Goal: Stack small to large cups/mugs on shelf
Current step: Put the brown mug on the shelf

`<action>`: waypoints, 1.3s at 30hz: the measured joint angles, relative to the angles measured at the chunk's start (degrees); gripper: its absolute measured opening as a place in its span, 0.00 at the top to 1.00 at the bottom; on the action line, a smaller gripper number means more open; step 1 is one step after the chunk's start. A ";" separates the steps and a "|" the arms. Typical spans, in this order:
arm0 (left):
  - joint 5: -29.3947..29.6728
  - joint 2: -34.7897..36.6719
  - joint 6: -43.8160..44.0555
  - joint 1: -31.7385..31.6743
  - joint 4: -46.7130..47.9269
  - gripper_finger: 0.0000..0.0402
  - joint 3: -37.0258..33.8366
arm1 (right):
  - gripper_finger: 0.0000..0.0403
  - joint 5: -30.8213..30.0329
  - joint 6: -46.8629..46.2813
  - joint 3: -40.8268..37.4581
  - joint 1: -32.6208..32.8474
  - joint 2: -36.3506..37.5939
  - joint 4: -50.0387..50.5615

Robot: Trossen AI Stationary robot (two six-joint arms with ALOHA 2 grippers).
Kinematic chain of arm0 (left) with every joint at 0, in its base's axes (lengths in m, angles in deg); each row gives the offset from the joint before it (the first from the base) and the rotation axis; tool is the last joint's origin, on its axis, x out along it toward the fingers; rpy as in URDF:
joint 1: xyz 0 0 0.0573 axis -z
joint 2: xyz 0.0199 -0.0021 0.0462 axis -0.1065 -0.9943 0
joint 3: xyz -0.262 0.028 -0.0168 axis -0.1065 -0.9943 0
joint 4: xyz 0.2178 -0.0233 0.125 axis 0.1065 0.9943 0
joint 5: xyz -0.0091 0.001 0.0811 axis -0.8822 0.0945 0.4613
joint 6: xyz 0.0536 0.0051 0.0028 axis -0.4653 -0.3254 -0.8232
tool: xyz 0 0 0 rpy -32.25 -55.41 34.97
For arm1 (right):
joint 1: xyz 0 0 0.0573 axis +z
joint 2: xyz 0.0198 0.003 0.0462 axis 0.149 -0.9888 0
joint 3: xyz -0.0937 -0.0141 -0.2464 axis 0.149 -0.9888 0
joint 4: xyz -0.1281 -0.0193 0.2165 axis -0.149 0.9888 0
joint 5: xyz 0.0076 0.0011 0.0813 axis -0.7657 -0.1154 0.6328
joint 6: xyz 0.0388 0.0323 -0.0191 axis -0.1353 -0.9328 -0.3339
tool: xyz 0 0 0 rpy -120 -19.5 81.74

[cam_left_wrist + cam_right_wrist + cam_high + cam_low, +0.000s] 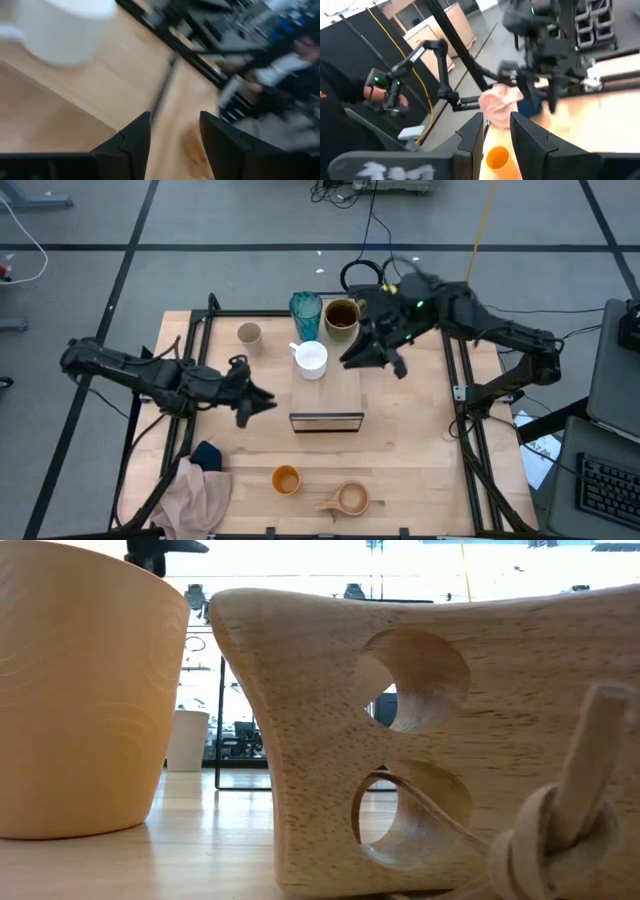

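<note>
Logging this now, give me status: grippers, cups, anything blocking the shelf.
Left gripper open, empty; right gripper empty beside shelf. White mug on shelf. Nothing blocking.

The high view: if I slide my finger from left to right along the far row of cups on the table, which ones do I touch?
small beige cup → teal tumbler → dark olive-brown mug. The white mug sits just nearer than that row, so I leave it out.
</note>
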 joint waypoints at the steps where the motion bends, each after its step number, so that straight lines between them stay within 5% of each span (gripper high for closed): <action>1: -1.46 0.00 1.06 0.61 -0.05 0.59 0.00 | 0.78 0.02 -0.80 -2.14 0.32 0.17 -1.15; 12: -7.09 -0.21 7.45 6.75 -0.48 0.60 -0.04 | 0.78 -0.53 -14.38 -22.33 8.48 0.36 -21.59; 25: -7.12 -0.13 8.28 6.92 -4.44 0.60 -0.04 | 0.78 -10.36 -23.32 -23.23 19.09 0.47 -21.48; 29: -12.42 -0.13 8.84 6.95 -7.39 0.60 -0.04 | 0.78 -11.67 -25.90 -23.23 22.90 0.47 -20.49; 39: -15.33 -0.13 10.91 9.59 -8.33 0.60 -0.04 | 0.78 -14.21 -30.62 -23.20 33.78 0.44 -3.21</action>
